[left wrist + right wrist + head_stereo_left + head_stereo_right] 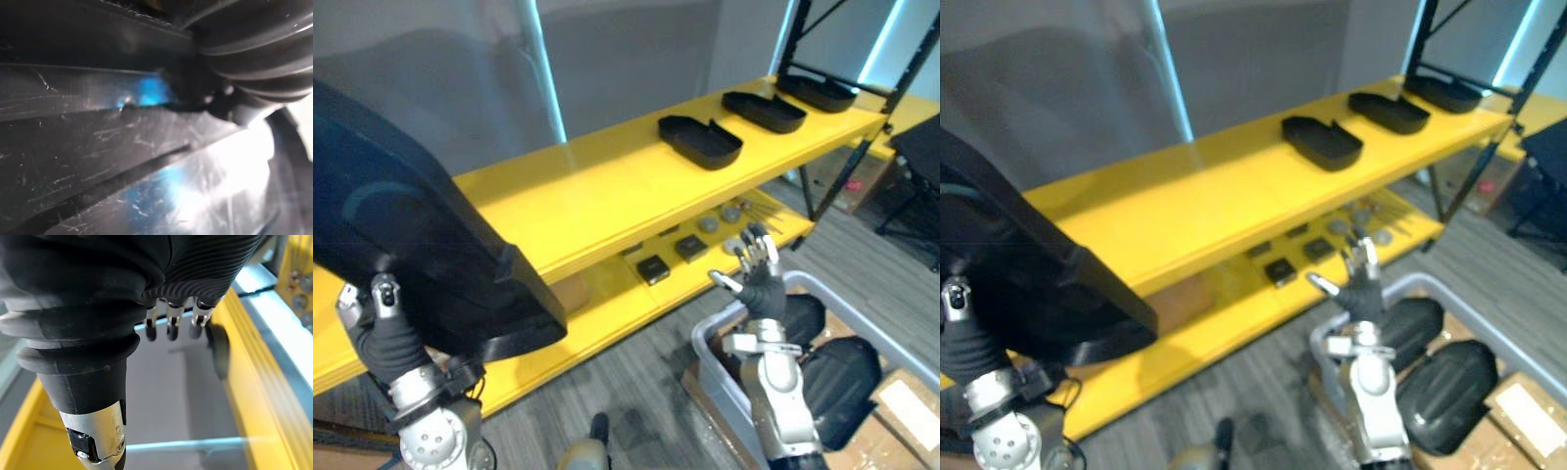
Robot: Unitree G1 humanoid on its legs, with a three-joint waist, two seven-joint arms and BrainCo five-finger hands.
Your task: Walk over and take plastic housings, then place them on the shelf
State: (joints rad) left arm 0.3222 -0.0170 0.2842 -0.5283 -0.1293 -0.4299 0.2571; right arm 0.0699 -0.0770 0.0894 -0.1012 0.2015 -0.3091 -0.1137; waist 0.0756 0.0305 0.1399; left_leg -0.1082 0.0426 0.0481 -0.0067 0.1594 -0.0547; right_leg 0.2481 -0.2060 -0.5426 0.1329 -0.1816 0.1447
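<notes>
A large black housing point(421, 245) hangs over the left end of the yellow shelf point(597, 186), held in the left hand point(384, 328). Three more housings point(700, 140) lie toward the shelf's right end. The right hand point(762, 284), fingers straight, hovers over a grey bin point(715, 357).

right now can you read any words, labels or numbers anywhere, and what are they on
No text can be read anywhere.
White label on the cardboard box: print too blurred to read.
Black housings on the yellow shelf: no markings visible.
Small dark parts on the lower shelf: too small to tell whether they carry any print.
</notes>
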